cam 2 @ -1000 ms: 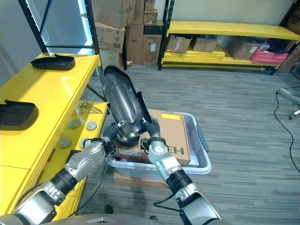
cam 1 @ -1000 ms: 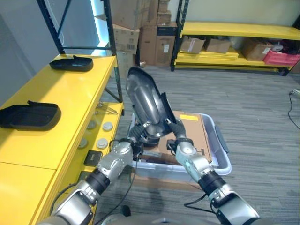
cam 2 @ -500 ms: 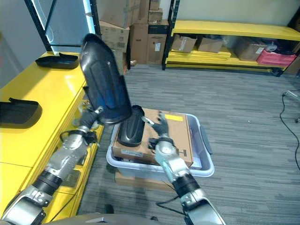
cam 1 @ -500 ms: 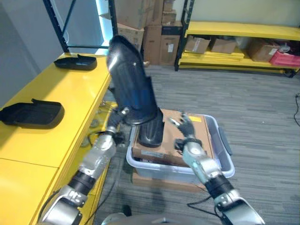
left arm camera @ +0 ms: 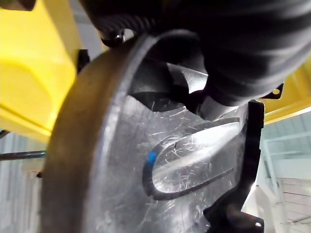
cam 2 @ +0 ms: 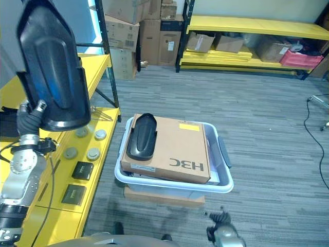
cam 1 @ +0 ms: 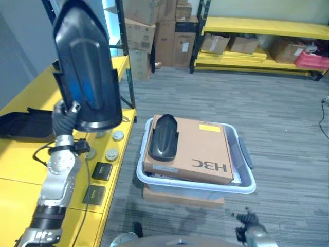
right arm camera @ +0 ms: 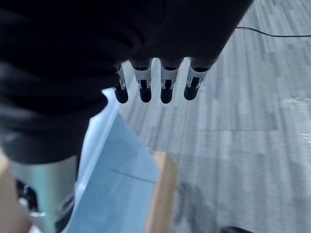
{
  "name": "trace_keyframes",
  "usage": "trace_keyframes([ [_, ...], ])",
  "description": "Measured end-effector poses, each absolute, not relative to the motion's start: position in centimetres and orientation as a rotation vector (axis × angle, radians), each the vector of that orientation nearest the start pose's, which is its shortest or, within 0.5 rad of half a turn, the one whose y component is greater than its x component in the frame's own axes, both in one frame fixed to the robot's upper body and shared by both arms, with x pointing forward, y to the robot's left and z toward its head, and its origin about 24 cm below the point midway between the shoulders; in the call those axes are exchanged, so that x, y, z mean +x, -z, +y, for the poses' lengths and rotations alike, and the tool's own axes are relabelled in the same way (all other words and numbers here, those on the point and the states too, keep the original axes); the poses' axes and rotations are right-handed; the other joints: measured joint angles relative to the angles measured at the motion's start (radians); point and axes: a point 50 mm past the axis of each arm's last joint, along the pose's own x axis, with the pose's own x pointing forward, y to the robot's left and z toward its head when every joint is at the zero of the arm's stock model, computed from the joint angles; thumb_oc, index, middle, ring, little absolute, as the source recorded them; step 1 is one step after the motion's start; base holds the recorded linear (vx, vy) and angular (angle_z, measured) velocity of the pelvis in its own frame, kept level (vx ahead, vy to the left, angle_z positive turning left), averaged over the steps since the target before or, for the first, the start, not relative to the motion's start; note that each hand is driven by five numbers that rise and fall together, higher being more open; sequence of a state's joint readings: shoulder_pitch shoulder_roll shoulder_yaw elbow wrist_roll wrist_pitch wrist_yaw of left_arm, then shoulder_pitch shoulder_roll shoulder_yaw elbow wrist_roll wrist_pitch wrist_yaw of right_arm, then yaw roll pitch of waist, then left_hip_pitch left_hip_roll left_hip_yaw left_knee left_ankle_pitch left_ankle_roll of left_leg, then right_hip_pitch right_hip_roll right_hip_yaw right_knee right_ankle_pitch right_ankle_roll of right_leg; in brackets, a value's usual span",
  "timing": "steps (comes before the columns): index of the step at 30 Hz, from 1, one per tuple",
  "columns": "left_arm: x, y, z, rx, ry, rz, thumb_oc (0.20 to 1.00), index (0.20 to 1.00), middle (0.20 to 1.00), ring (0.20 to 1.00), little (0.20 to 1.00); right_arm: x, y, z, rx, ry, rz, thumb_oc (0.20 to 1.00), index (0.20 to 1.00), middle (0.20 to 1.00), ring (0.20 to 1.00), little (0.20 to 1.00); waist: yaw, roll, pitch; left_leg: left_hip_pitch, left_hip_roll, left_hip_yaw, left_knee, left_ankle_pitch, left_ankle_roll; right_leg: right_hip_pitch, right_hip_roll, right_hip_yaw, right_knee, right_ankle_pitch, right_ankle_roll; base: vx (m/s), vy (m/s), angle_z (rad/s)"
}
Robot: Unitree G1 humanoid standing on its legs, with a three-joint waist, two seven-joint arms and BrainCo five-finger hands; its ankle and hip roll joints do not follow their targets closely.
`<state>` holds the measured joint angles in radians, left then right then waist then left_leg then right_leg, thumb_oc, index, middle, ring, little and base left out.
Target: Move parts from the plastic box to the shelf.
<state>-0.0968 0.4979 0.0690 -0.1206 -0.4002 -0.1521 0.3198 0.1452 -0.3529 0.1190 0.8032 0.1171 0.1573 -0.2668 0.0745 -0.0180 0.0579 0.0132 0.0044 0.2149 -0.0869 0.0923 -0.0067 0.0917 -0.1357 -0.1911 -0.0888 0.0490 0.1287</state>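
Silver-grey left arm is raised beside the yellow shelf (cam 1: 31,170), forearm near vertical, left hand (cam 1: 66,117) curled round the lower end of a large black part (cam 1: 85,67) and holding it upright, well above the shelf top. In the left wrist view the part's scratched inner face (left arm camera: 160,160) sits close against the hand. Right hand (cam 2: 220,226) hangs low at the bottom edge, fingers (right arm camera: 166,87) straight and relaxed, holding nothing. A second black part (cam 1: 163,137) lies on a cardboard box (cam 1: 198,152) in the plastic box (cam 1: 247,177) on the floor. Another black part (cam 1: 18,123) rests on the shelf.

Versus 0.5 s ago: the held part is higher and further over the shelf; the right hand has dropped away from the plastic box.
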Motion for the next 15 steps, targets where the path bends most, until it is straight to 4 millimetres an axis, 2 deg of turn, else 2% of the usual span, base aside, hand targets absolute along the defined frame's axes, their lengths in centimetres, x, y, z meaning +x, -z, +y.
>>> trace_keyframes([
  [1, 26.0, -14.3, 25.0, 0.047, -0.303, -0.415, 0.200, 0.200, 0.200, 0.200, 0.200, 10.1, 13.2, -26.9, -0.402, 0.340, 1.087, 1.000, 1.000, 1.000, 1.000, 1.000, 0.006, 0.001, 0.000, -0.001, -0.001, -0.002, 0.000, 0.000, 0.000, 0.000, 0.000, 0.000, 0.000, 0.000, 0.000, -0.02, 0.020, 0.12],
  [2, 25.4, -15.1, 25.0, 0.059, -0.303, -0.451, 0.200, 0.200, 0.200, 0.200, 0.200, 8.8, 14.2, -25.6, -0.409, 0.284, 1.145, 1.000, 1.000, 1.000, 1.000, 1.000, 0.014, 0.001, 0.000, -0.008, -0.005, -0.021, 0.000, 0.000, 0.000, 0.001, -0.001, -0.008, 0.000, -0.002, -0.001, -0.02, 0.022, 0.25],
  [4, 24.9, -15.6, 24.7, 0.068, -0.291, -0.478, 0.200, 0.200, 0.200, 0.200, 0.200, 6.8, 15.3, -24.4, -0.427, 0.210, 1.234, 1.000, 1.000, 1.000, 1.000, 1.000, 0.027, 0.009, 0.002, -0.021, -0.017, -0.068, 0.000, 0.008, 0.008, 0.015, 0.000, -0.037, 0.007, -0.004, -0.002, -0.02, 0.006, 0.53],
  [7, 24.8, -15.3, 24.7, 0.075, -0.292, -0.469, 0.200, 0.200, 0.200, 0.200, 0.200, 5.0, 15.9, -23.8, -0.448, 0.176, 1.279, 1.000, 1.000, 1.000, 1.000, 1.000, 0.032, 0.022, -0.001, -0.043, -0.037, -0.145, 0.001, 0.031, 0.024, 0.034, 0.003, -0.050, 0.014, -0.019, -0.003, 0.02, -0.026, 1.01],
  [8, 25.4, -14.9, 24.2, 0.062, -0.271, -0.451, 0.200, 0.200, 0.200, 0.200, 0.200, 4.1, 16.1, -23.9, -0.447, 0.176, 1.292, 1.000, 1.000, 1.000, 1.000, 1.000, 0.006, 0.041, 0.004, -0.058, -0.049, -0.271, 0.006, 0.061, 0.031, 0.043, 0.022, -0.016, 0.053, -0.068, -0.018, 0.01, -0.046, 2.19],
  [9, 25.9, -14.7, 23.6, 0.059, -0.247, -0.441, 0.200, 0.200, 0.200, 0.200, 0.200, 4.2, 16.2, -23.8, -0.455, 0.166, 1.285, 1.000, 1.000, 1.000, 1.000, 1.000, -0.010, 0.061, 0.011, -0.074, -0.047, -0.356, 0.006, 0.078, 0.024, 0.047, 0.066, 0.046, 0.071, -0.107, -0.035, 0.00, -0.056, 2.49],
  [10, 25.9, -14.7, 23.5, 0.065, -0.238, -0.440, 0.200, 0.200, 0.200, 0.200, 0.200, 3.9, 16.2, -23.7, -0.474, 0.140, 1.293, 1.000, 1.000, 1.000, 1.000, 1.000, -0.015, 0.056, 0.015, -0.086, -0.041, -0.384, 0.006, 0.074, 0.023, 0.042, 0.101, 0.100, 0.059, -0.114, -0.037, -0.02, -0.099, 1.75],
  [11, 25.6, -14.5, 24.1, 0.088, -0.252, -0.427, 0.200, 0.200, 0.200, 0.200, 0.200, 4.3, 16.2, -23.7, -0.487, 0.125, 1.279, 1.000, 1.000, 1.000, 1.000, 1.000, 0.011, 0.047, 0.022, -0.096, -0.044, -0.377, 0.005, 0.073, 0.021, 0.022, 0.113, 0.113, 0.052, -0.101, -0.065, -0.03, -0.126, 1.16],
  [12, 25.1, -13.8, 24.4, 0.093, -0.275, -0.397, 0.200, 0.200, 0.200, 0.200, 0.200, 5.3, 16.0, -23.9, -0.521, 0.102, 1.250, 1.000, 1.000, 1.000, 1.000, 1.000, 0.047, 0.059, 0.015, -0.113, -0.040, -0.392, -0.001, 0.060, 0.015, 0.040, 0.135, 0.091, 0.053, -0.101, -0.063, -0.04, -0.153, 0.81],
  [13, 24.7, -13.3, 24.4, 0.094, -0.279, -0.381, 0.200, 0.200, 0.200, 0.200, 0.200, 5.1, 15.9, -24.2, -0.555, 0.078, 1.257, 1.000, 1.000, 1.000, 1.000, 1.000, 0.070, 0.056, 0.013, -0.125, -0.044, -0.411, 0.000, 0.053, 0.005, 0.047, 0.145, 0.091, 0.031, -0.098, -0.076, -0.03, -0.101, 0.90],
  [14, 24.4, -12.9, 24.5, 0.095, -0.286, -0.365, 0.200, 0.200, 0.200, 0.200, 0.200, 5.8, 15.8, -24.3, -0.589, 0.051, 1.240, 1.000, 1.000, 1.000, 1.000, 1.000, 0.088, 0.061, 0.016, -0.148, -0.048, -0.416, -0.001, 0.022, -0.034, 0.054, 0.151, 0.058, 0.005, -0.086, -0.097, -0.03, -0.081, 1.19],
  [15, 24.1, -12.7, 24.6, 0.103, -0.288, -0.356, 0.200, 0.200, 0.200, 0.200, 0.200, 5.9, 15.8, -24.5, -0.603, 0.049, 1.249, 1.000, 1.000, 1.000, 1.000, 1.000, 0.093, 0.027, 0.030, -0.155, -0.051, -0.403, 0.008, -0.017, -0.061, 0.039, 0.117, 0.020, -0.001, -0.084, -0.127, -0.04, -0.072, 1.20],
])
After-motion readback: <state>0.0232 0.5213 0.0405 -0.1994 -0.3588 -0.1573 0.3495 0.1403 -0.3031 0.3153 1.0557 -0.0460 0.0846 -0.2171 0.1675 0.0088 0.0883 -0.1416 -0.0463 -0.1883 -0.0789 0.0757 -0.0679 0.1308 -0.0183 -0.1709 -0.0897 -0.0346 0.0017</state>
